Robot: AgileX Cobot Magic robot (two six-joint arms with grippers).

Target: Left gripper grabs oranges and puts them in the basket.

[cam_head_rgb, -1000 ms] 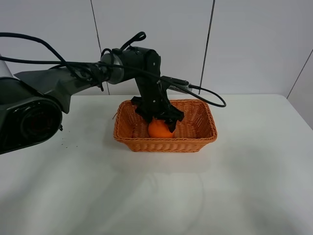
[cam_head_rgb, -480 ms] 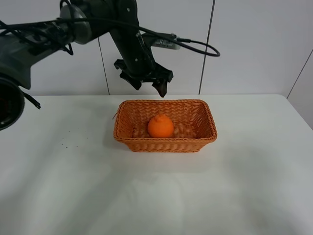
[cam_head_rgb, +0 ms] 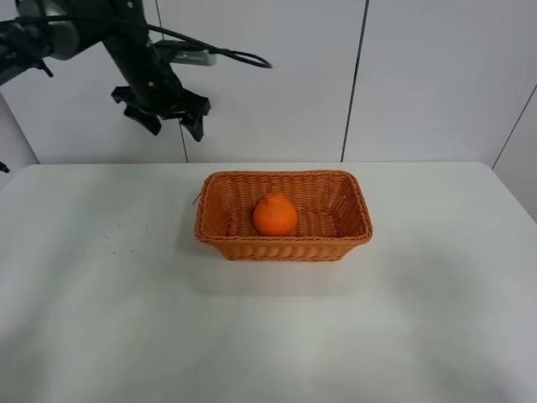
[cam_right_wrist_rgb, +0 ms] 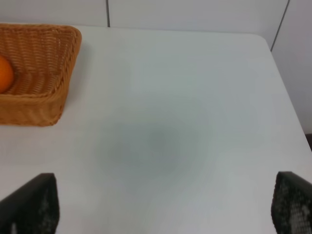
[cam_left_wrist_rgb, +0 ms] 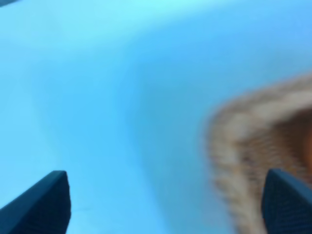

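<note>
Exterior high view: the black two-fingered left hand (cam_head_rgb: 177, 132) hangs in the air against the white panelled wall (cam_head_rgb: 419, 84), above and off to the left of the rectangular orange-brown woven wicker basket (cam_head_rgb: 285, 248). Its fingers are spread apart with nothing between them, so the hand is released. A black cable (cam_head_rgb: 235, 57) loops from the arm just above it.

The single bright orange fruit with a knobby top (cam_head_rgb: 275, 215) sits inside the basket, on its floor near the middle and slightly toward the left end, clear of the hand. The basket stands on the white tabletop (cam_head_rgb: 126, 319), a little behind its centre.

From the left wrist, the picture is blurred and blue-tinted; a corner of the basket's rim shows near one dark fingertip. From the right wrist, the right hand (cam_right_wrist_rgb: 161, 204) shows two dark fingertips set wide apart over bare tabletop, released, with the basket well off to its side.
</note>
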